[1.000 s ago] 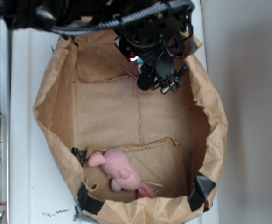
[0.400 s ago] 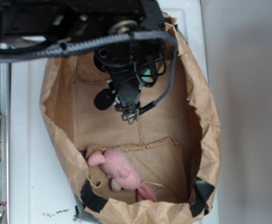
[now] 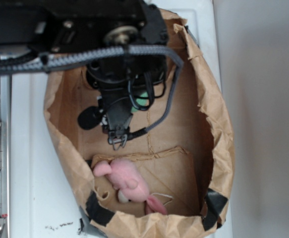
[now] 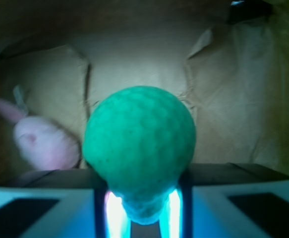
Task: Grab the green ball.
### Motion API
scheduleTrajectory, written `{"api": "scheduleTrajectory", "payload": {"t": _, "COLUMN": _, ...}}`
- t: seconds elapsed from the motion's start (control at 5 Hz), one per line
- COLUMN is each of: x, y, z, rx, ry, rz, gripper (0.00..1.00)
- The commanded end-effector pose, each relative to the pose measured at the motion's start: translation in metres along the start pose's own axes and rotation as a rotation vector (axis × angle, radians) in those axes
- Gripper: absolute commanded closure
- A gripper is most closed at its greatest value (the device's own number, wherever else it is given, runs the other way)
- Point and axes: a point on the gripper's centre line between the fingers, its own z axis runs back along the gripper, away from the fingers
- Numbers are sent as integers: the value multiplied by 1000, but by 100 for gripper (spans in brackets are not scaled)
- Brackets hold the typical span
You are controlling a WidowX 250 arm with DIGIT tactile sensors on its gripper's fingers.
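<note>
1. A large brown paper bag [image 3: 218,124] lies open on a white surface [image 3: 28,163], its rolled rim patched with black tape [image 3: 214,201] near the bottom edge.
2. The black robot arm [image 3: 85,25] reaches in from the upper left, with a braided grey cable [image 3: 85,56] running across it into the bag.
3. The black gripper [image 3: 115,139] hangs inside the upper part of the bag, above its floor.
4. The small mint-green ball with a knitted surface [image 4: 139,146] sits pinched between the gripper's two fingers [image 4: 50,201], which close in against its lower sides; the wrist view shows it filling the centre, just in front of the camera.
5. In the exterior view only a sliver of the green ball [image 3: 143,100] shows behind the gripper's body and cable loops.
6. A soft pink plush toy with ears [image 3: 127,181] lies on the bag's floor near the lower rim, well apart from the gripper; in the wrist view the pink plush [image 4: 42,141] appears at the left, blurred.
</note>
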Motion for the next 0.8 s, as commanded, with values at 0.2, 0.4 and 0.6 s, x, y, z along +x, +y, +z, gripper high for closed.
{"api": "scheduleTrajectory", "payload": {"t": 0.2, "x": 14, "y": -1, "z": 46, "rx": -11, "ry": -127, "rz": -9, "gripper": 100}}
{"api": "scheduleTrajectory", "payload": {"t": 0.4, "x": 17, "y": -2, "z": 47, "rx": 6, "ry": -218, "rz": 69, "gripper": 100}}
{"api": "scheduleTrajectory", "payload": {"t": 0.6, "x": 19, "y": -4, "z": 44, "rx": 44, "ry": -249, "rz": 119, "gripper": 100}}
